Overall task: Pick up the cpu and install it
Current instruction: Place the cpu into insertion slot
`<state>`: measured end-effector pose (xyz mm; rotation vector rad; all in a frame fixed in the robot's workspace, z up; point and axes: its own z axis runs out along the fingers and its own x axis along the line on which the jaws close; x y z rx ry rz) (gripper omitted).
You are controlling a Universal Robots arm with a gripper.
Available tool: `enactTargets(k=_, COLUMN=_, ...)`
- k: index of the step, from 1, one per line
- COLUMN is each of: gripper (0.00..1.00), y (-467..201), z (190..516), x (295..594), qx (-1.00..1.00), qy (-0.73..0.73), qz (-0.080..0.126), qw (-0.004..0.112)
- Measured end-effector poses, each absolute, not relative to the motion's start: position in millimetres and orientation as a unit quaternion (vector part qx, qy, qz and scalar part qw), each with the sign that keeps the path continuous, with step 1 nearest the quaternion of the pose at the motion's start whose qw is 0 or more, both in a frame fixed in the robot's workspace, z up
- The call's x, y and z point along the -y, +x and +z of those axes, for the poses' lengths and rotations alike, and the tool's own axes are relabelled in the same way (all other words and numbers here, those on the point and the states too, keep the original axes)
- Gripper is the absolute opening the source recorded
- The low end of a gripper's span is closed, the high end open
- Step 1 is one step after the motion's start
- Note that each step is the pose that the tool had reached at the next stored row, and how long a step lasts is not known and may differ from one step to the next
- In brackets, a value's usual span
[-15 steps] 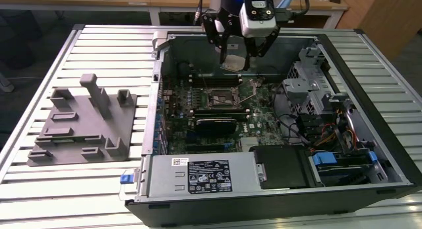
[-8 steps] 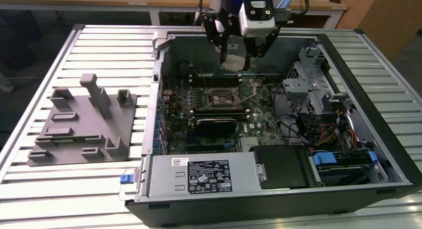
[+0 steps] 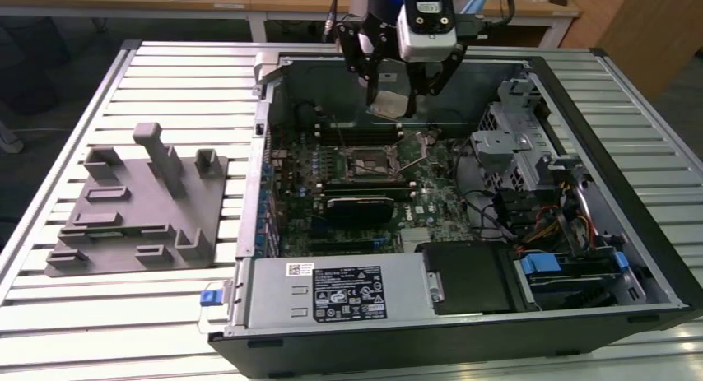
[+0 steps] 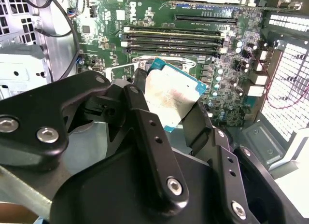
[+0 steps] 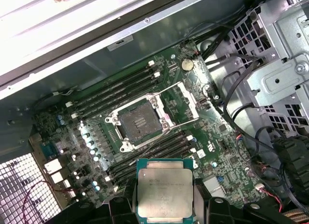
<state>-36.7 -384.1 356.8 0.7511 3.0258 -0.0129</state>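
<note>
in the exterior view the arm (image 3: pixel 424 15) above the gripper (image 3: pixel 396 91) is cut off by the picture's edge, and the gripper covers the sides of the cpu (image 3: pixel 393 104). in the second wrist view a black finger (image 4: pixel 145 122) hides one corner of the cpu, which covers most of the socket frame (image 4: pixel 118 68). in the first wrist view one cpu edge runs off the picture. the power supply label (image 3: pixel 342 295) is too small to read.

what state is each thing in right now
cpu, gripped in the pincer, held above the motherboard, not yet in the socket
pincer, shut on the cpu
socket, open and empty, its frame swung up
computer case, on its side, open on top
grey tray, flat on the table beside the case
</note>
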Motion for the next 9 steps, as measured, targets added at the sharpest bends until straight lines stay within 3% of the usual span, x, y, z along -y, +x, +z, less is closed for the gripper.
enactTargets(k=9, gripper=0.54, y=-36.8, z=356.8, x=384.1, qx=-0.968, qy=0.250, qz=-0.004, qw=0.012)
